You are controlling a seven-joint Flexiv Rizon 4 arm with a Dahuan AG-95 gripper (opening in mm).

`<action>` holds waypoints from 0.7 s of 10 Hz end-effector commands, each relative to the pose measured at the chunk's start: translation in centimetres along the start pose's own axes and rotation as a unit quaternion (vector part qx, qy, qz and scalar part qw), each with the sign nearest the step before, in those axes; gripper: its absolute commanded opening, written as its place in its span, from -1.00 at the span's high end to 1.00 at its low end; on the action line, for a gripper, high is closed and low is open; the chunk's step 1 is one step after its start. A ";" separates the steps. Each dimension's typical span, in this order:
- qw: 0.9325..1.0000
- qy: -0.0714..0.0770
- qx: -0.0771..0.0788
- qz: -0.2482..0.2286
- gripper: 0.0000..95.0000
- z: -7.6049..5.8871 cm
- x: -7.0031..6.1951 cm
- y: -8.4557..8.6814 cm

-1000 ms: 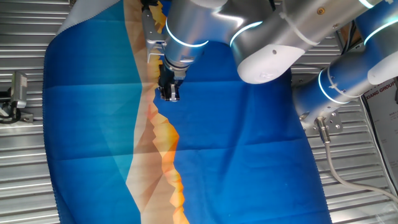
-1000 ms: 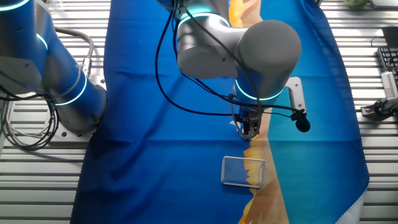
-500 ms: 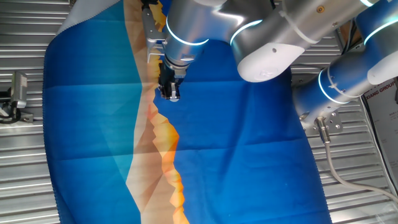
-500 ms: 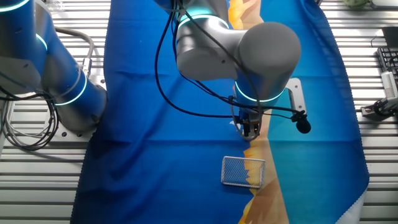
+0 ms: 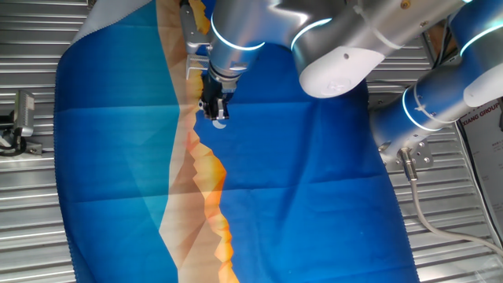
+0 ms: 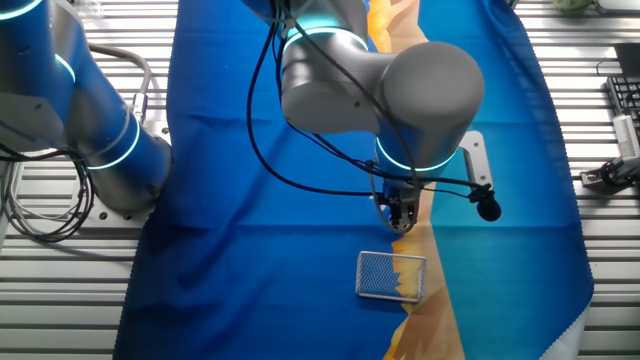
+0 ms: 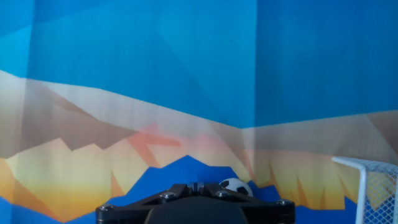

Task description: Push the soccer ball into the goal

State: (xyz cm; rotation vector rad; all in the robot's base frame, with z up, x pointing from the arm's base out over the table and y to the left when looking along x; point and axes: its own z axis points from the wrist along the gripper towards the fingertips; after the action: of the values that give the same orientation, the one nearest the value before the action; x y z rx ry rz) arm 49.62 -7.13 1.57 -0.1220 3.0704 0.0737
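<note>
In the hand view the soccer ball (image 7: 235,186), a tiny white sphere with black patches, rests on the cloth just right of my gripper (image 7: 196,186) and close against its dark body. The fingers look closed together, with nothing between them. The goal (image 7: 372,180), a pale frame with mesh, shows at the right edge, further right than the ball. In the other fixed view my gripper (image 6: 400,214) points down at the cloth, a short way above the goal (image 6: 392,276). The arm hides the ball in that fixed view. In one fixed view my gripper (image 5: 214,108) is over the cloth's orange-and-blue boundary.
A blue cloth (image 6: 260,250) with an orange and tan mountain print covers the slatted metal table (image 5: 31,204). A small white patch (image 5: 221,123) lies on the cloth beside my gripper. The robot's blue base (image 6: 90,130) stands at the left, and a black cable (image 6: 300,180) loops over the cloth.
My gripper has moved a little toward the goal, uncovering the white patch on the cloth. The goal has not moved.
</note>
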 end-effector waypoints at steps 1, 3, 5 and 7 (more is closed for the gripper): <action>1.000 -0.001 -0.001 0.000 1.00 0.0 0.0 -0.1; 1.000 0.000 0.000 -0.001 1.00 0.0 0.0 -0.2; 1.000 0.000 0.000 -0.004 1.00 -0.1 0.1 -0.6; 1.000 -0.001 0.003 -0.007 1.00 0.0 0.0 -1.0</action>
State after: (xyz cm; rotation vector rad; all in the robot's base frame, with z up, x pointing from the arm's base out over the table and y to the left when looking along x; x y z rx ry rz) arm 49.73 -8.21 1.63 -0.1449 3.0671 0.0643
